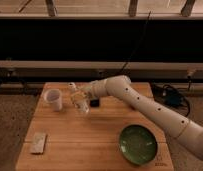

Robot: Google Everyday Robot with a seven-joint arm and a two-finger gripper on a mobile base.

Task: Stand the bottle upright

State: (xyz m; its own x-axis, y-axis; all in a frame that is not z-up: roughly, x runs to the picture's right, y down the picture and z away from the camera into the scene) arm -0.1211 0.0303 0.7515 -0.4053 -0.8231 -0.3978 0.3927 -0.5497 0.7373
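No writing can be read on the bottle's point(78, 99) pale label. The bottle sits tilted just right of the white mug point(54, 99), cap toward the mug's rim, above the wooden table point(95, 145). The white arm point(150, 110) reaches in from the right, just short of the mug; its gripper point(86, 99) is clamped on the bottle.
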